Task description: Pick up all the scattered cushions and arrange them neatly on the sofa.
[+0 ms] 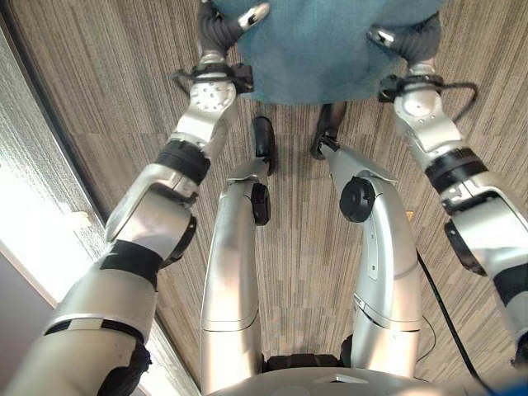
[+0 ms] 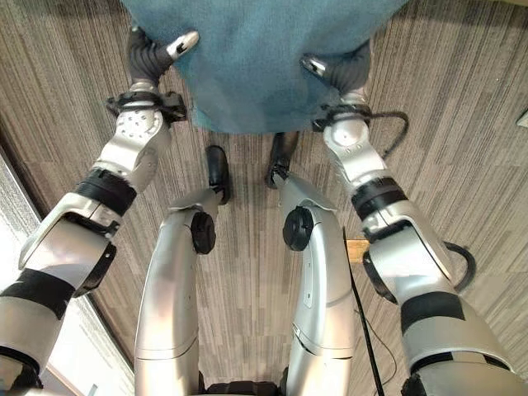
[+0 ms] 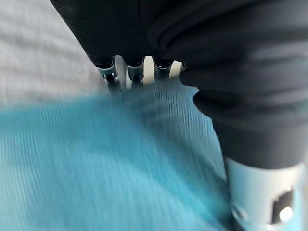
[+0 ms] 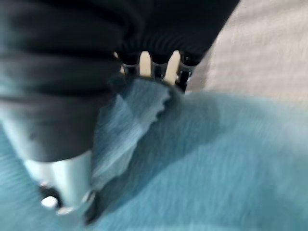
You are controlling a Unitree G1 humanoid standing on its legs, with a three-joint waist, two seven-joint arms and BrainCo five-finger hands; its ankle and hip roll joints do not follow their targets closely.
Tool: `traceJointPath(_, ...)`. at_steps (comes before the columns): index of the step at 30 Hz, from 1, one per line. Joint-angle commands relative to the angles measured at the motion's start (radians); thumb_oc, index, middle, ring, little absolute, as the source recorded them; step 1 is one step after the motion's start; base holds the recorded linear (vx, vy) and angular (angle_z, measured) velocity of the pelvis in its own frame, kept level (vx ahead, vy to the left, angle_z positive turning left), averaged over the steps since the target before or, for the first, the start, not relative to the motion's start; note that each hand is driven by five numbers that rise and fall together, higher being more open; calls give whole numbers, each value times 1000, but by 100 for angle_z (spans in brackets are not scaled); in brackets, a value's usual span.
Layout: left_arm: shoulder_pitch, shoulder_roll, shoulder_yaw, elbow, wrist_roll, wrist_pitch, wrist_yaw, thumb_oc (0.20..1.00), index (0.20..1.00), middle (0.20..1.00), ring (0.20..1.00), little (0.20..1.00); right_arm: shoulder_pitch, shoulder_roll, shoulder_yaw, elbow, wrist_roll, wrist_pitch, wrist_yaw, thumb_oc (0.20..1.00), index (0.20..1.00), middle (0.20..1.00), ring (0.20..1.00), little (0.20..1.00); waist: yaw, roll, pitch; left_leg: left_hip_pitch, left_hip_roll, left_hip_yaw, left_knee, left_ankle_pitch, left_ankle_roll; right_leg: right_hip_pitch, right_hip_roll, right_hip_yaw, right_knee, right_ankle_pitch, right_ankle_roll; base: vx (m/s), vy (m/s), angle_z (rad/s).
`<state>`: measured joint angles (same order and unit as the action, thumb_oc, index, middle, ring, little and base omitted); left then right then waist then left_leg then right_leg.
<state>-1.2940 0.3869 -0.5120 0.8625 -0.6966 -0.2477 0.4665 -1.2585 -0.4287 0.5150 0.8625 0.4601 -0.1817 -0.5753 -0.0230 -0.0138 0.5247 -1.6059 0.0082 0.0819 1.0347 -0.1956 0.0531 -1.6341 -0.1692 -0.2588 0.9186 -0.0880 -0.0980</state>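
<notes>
A big teal fabric cushion (image 1: 318,49) is being carried at the 12 o'clock edge of the head views, held up off the striped grey-brown carpet floor (image 1: 107,91) between both arms. The left robot hand (image 1: 227,25) is clamped on the cushion's side at about 11 o'clock, thumb laid over the top and fingers (image 3: 137,72) tucked under the cloth in its wrist view. The right robot hand (image 1: 404,37) is clamped on the opposite side at roughly 1 o'clock, with a fold of the fabric pinched by its fingers (image 4: 154,65).

So the pick-up part looks done for this cushion, and the carry-and-place part is judged to be in hand. No sofa can be made out, so a turn or walk toward it would probably be needed first, then a level lowering with both grips released together.

For room: plenty of open carpet is seen at 3 o'clock, but the cushion blocks the view straight ahead. At 9 o'clock a dark strip and a pale wall or panel (image 1: 33,214) run close along the left arm, so that side is tight and swings that way should be kept small
</notes>
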Motion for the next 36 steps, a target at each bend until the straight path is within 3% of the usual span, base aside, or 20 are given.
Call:
traceJointPath(1,-8,-35,-9,-73,-2,-85,-7,200,200,200,200,200,-94,93,91,-130,-20,-116,43,200,200,200,200,200,3,48,-49,36,-18,-97,-126,31,-60,64,-32,39,36,-81,147,8,21,-10)
traceJointPath(7,48,-17,25,-174,6,-109,13,200,200,200,200,200,-67,68,35,-265,-49,-146,23,200,200,200,200,200,-4,42,-101,36,-27,-88,-133,37,-64,64,-25,37,39,-83,138,2,-33,-2)
traceJointPath(10,167,-36,102,-267,5,-134,30,200,200,200,200,200,37,58,-49,-369,-99,-158,0,200,200,200,200,200,-9,37,-201,37,-28,-72,-186,43,-68,65,-16,30,-6,-77,141,-10,-4,11)
traceJointPath(12,229,-50,137,-331,19,-140,38,200,200,200,200,200,92,60,-74,-416,-138,-153,-4,200,200,200,200,200,-10,39,-224,95,-21,-66,-247,47,-71,114,-16,14,-49,-77,147,-68,30,12)
traceJointPath(16,354,-84,186,-438,78,-140,39,200,200,200,200,200,222,76,-123,-489,-191,-154,10,200,200,200,200,200,-8,42,-247,272,-12,-87,-380,64,-80,292,-8,-10,-162,-69,157,-80,-13,-3)
traceJointPath(17,450,-101,222,-512,119,-140,33,200,200,200,200,200,330,76,-158,-543,-226,-152,35,200,200,200,200,200,-4,44,-262,395,-8,-106,-462,76,-92,417,-4,-15,-240,-62,159,-48,-3,9)
traceJointPath(23,689,-106,237,-639,223,-120,-32,200,200,200,200,200,595,72,-206,-678,-272,-155,124,200,200,200,200,200,17,29,-313,716,-8,-132,-636,91,-112,728,-16,-38,-412,-43,174,11,10,7)
traceJointPath(24,766,-98,233,-669,235,-121,-59,200,200,200,200,200,668,66,-208,-708,-288,-147,153,200,200,200,200,200,26,25,-322,820,-11,-138,-685,97,-110,835,-12,-49,-472,-32,178,9,64,11)
traceJointPath(26,835,-105,240,-710,236,-121,-75,200,200,200,200,200,746,80,-215,-732,-296,-144,176,200,200,200,200,200,31,18,-325,907,-19,-139,-728,127,-106,929,-14,-67,-533,7,180,86,88,12)
traceJointPath(27,945,-98,251,-749,248,-120,-106,200,200,200,200,200,845,82,-221,-751,-301,-140,213,200,200,200,200,200,38,13,-331,1059,-20,-133,-784,123,-103,1089,-9,-78,-610,20,189,253,97,18)
traceJointPath(30,1009,-85,263,-768,259,-117,-128,200,200,200,200,200,894,73,-231,-763,-312,-137,234,200,200,200,200,200,42,11,-336,1162,-21,-125,-826,117,-102,1197,-5,-82,-666,29,196,183,86,6)
traceJointPath(32,1118,-65,294,-787,261,-105,-175,200,200,200,200,200,987,68,-262,-775,-305,-131,283,200,200,200,200,200,48,5,-377,1320,-21,-109,-892,103,-98,1371,7,-73,-773,49,213,293,181,-3)
traceJointPath(34,1183,-59,317,-788,267,-87,-193,200,200,200,200,200,1029,78,-280,-772,-298,-122,314,200,200,200,200,200,56,0,-406,1402,-25,-92,-922,96,-86,1460,7,-64,-834,66,225,226,207,-23)
traceJointPath(36,1227,-49,340,-802,267,-75,-215,200,200,200,200,200,1045,85,-294,-775,-296,-113,337,200,200,200,200,200,77,9,-423,1465,-31,-73,-939,84,-69,1498,-5,-60,-816,67,241,151,264,-29)
